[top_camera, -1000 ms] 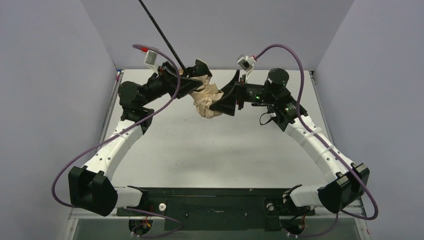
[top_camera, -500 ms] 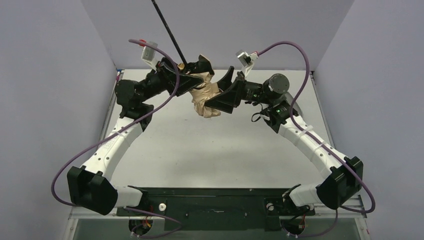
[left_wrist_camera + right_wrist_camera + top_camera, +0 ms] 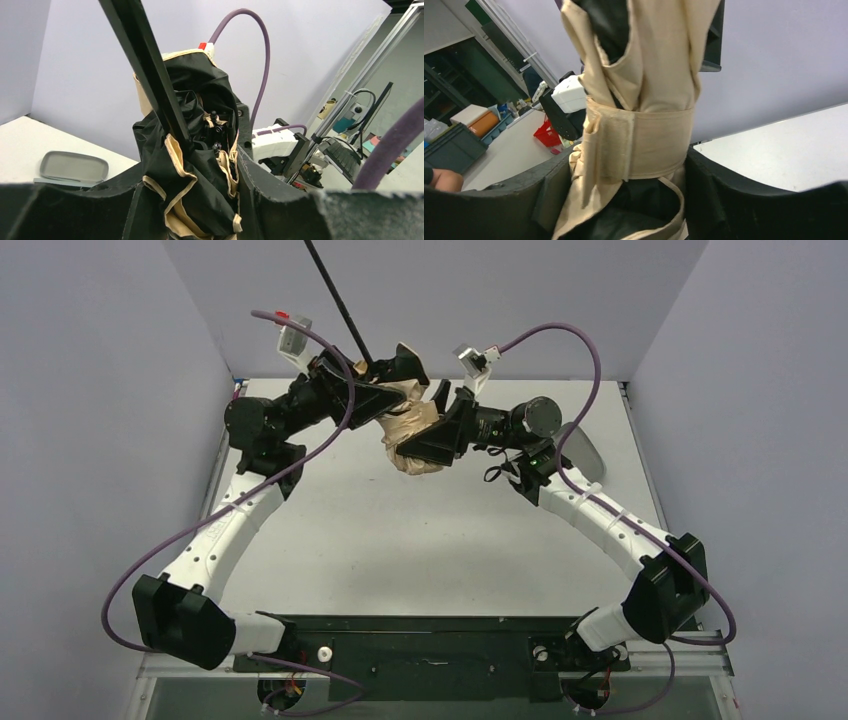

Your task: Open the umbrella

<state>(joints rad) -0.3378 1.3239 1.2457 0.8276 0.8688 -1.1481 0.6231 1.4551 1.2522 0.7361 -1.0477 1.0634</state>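
The left gripper (image 3: 386,386) is clamped on the umbrella (image 3: 406,436), whose black shaft (image 3: 338,300) rises from between its fingers. Just beside it, the right gripper (image 3: 433,426) pinches the canopy at the closure strap (image 3: 649,145), probably to free it mid-air.

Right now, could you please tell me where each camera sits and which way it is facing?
Top external: fixed above and behind the arm bases, looking down at the table; both arms show, left end effector and right end effector gripping the umbrella.
Left wrist: on the left wrist, looking along its own fingers at the black underside and shaft.
Right wrist: on the right wrist, looking between its own fingers at the tan canopy and strap.
Shared: all three show the umbrella.
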